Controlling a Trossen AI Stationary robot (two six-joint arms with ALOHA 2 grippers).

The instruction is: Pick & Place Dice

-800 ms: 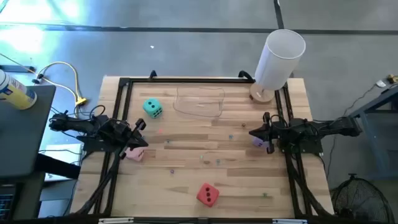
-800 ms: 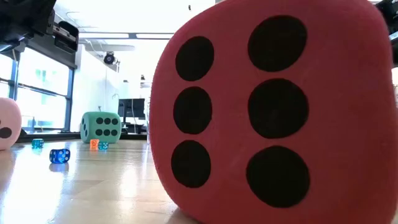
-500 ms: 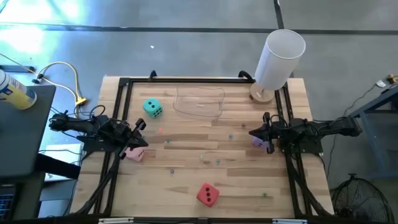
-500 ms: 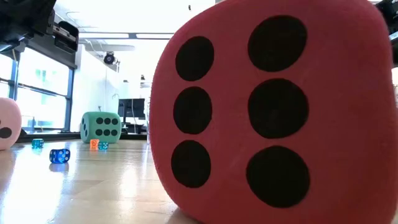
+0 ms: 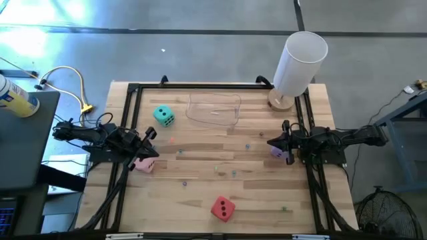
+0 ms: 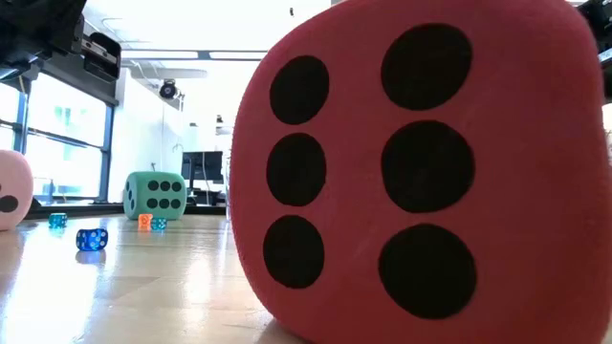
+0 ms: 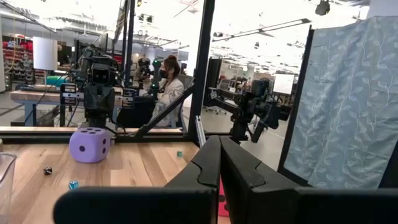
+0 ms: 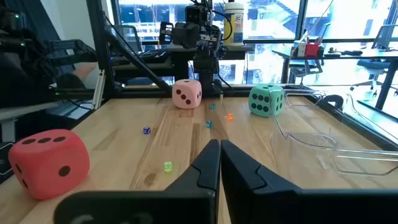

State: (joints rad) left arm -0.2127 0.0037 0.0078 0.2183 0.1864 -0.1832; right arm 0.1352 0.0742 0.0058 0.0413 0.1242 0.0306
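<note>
Four soft dice rest on the wooden table. In the high view the teal die (image 5: 163,116) sits toward the far left, the pink die (image 5: 144,164) lies just near-side of my left gripper (image 5: 152,141), the purple die (image 5: 276,152) lies just near-side of my right gripper (image 5: 270,141), and the red die (image 5: 223,209) is near the front edge. Both grippers are shut and point at each other across the table. The left wrist view shows my left gripper (image 7: 219,155) and the purple die (image 7: 90,144). The right wrist view shows my right gripper (image 8: 219,155) and the pink die (image 8: 186,93), teal die (image 8: 267,101) and red die (image 8: 46,162).
A clear plastic tray (image 5: 213,109) lies near the far edge. A tall white cylinder (image 5: 299,63) stands at the far right corner. Tiny coloured dice (image 6: 91,239) are scattered over the middle of the table. The red die (image 6: 421,172) fills most of the low view. A person (image 7: 166,93) sits in the room beyond the table.
</note>
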